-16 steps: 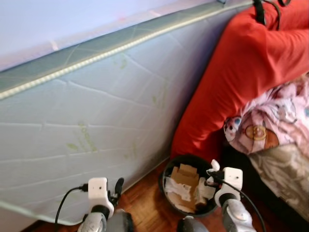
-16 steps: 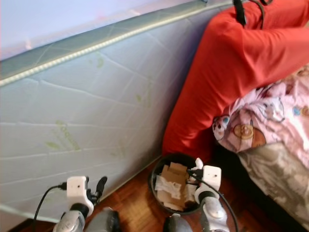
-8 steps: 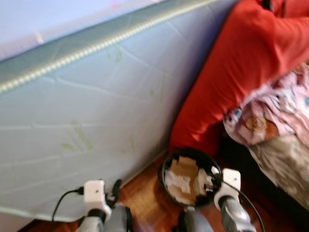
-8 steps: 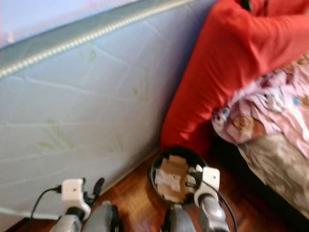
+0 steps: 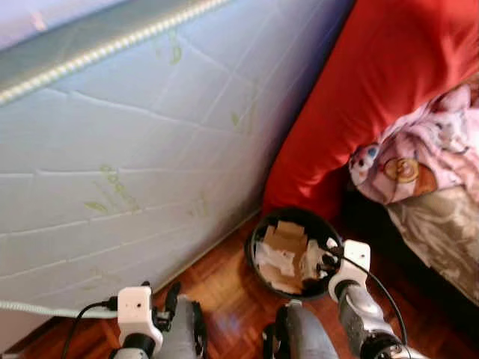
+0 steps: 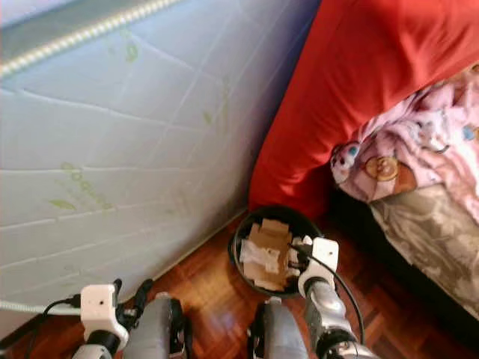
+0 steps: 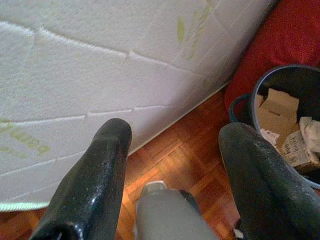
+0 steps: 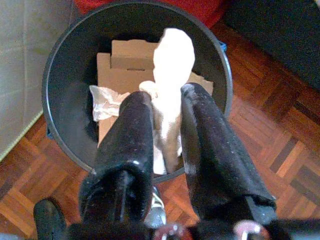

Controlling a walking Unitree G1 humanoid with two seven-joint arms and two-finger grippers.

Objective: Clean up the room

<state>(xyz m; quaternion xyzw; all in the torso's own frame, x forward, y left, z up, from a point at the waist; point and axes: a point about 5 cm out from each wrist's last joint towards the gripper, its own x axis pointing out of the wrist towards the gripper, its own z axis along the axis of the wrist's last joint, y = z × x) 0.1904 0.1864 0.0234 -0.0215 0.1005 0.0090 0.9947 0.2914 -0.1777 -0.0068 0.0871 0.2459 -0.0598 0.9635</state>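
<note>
The right hand is held low at the lower right of the head view, its two black fingers closed on a white wad. The left hand is held at the lower left, fingers spread apart and holding nothing.

Head pair looks steeply down at parquet floor, mattress at left; both wrist views sit low and close. All share the black bin.

Mattress: faint green printed marks on its side, too blurred to read
Pink blanket: cartoon figures, no legible words
Bin: no label readable
</note>
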